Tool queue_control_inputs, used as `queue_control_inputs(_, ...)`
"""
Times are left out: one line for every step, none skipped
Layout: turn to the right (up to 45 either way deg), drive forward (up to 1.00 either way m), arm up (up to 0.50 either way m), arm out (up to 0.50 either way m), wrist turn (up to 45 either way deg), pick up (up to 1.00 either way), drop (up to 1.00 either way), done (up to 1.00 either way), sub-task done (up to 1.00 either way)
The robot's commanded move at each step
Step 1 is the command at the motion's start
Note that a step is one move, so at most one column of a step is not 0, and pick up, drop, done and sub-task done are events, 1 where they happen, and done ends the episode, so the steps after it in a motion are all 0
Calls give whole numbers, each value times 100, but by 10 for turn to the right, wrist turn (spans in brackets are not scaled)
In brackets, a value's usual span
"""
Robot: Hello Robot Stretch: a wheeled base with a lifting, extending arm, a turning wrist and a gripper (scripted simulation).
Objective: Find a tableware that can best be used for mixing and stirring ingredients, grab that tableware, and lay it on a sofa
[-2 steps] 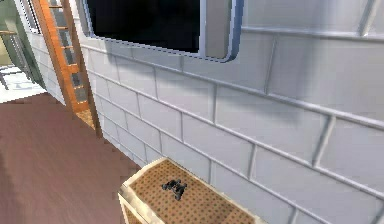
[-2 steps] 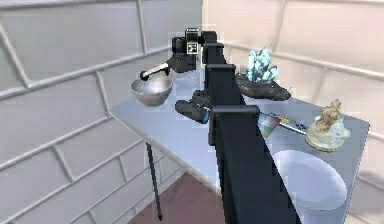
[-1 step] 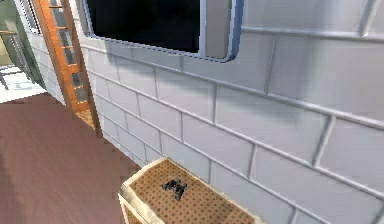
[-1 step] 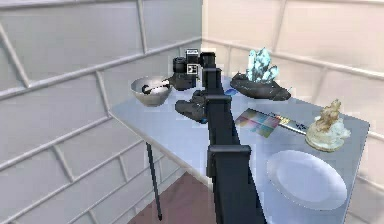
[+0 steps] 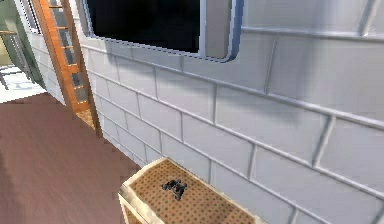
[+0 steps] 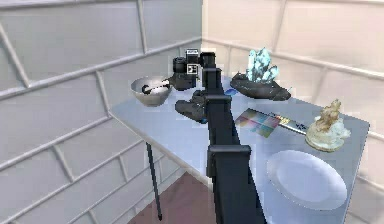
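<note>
A grey metal bowl (image 6: pixel 152 91) stands at the far left corner of a pale table (image 6: pixel 170 135) in the arm side view, with my gripper's fingers over its inside. The dark arm (image 6: pixel 228 165) reaches up over the table to its two white marker squares (image 6: pixel 190 66). My gripper (image 6: pixel 180 100) sits at the bowl. Because the bowl and tabletop lie at and behind its far end, I cannot tell whether it holds anything.
On the table also stand a teal crystal statue (image 6: pixel 262 72) on a dark base, a pale gold statuette (image 6: pixel 328 125), a white plate (image 6: pixel 305 180) and a flat coloured item (image 6: pixel 258 121). The forward view has a white brick wall, a dark screen (image 5: pixel 160 25), a tan perforated box (image 5: pixel 180 198) and a wooden door frame (image 5: pixel 70 60).
</note>
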Motion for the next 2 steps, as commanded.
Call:
queue_control_inputs(0,0,6,0,0,0,0,0,0)
queue_control_inputs(0,0,0,0,-450,0,0,0,0)
